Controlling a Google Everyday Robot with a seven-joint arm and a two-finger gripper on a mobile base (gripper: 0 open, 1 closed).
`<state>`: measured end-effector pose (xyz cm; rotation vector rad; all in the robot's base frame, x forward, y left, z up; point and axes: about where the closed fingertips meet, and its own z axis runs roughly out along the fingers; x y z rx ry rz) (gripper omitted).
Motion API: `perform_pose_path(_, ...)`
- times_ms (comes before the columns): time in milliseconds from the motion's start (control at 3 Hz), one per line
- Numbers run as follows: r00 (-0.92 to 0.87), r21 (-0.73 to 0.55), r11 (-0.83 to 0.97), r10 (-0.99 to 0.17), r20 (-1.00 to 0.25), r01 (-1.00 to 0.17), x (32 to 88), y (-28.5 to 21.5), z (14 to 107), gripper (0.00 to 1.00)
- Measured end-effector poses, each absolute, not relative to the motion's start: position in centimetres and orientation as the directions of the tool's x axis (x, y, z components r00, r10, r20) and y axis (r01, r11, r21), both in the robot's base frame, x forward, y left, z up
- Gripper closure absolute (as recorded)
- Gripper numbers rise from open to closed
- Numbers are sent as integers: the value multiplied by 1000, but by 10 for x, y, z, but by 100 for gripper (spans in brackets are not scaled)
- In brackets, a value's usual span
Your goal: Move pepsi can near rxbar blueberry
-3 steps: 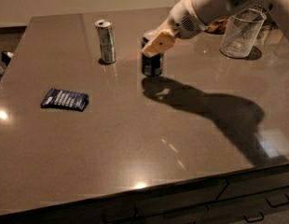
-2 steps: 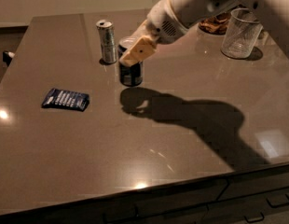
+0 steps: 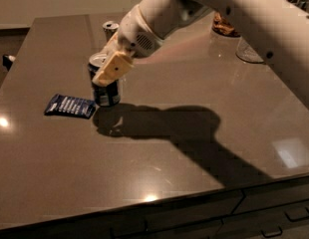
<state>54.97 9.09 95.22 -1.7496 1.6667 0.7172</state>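
The pepsi can (image 3: 106,92), dark blue with a silver top, stands on the brown table (image 3: 194,133) left of centre, just right of the rxbar blueberry (image 3: 70,105), a flat dark blue wrapper with white lettering. My gripper (image 3: 110,67) reaches in from the upper right and is shut on the pepsi can's upper part; one cream finger pad (image 3: 113,68) lies across the can's front. The can's base is at or just above the table top.
A taller slim silver can (image 3: 110,30) stands behind the gripper, partly hidden by the arm. A clear glass container (image 3: 250,51) and a bowl of snacks (image 3: 225,26) sit at the back right. The table's front edge (image 3: 154,203) runs below, with drawers under it.
The gripper has carried the pepsi can leftward and toward the front, from beside the silver can to a spot right next to the rxbar blueberry.
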Motion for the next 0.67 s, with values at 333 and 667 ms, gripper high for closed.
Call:
perform_pose_path(333, 102, -81, -63, -676, -730, -995, 554, 101, 941, 75)
perform_pose_path(667, 99, -85, -54, -687, -720, -995, 560, 92, 935, 52)
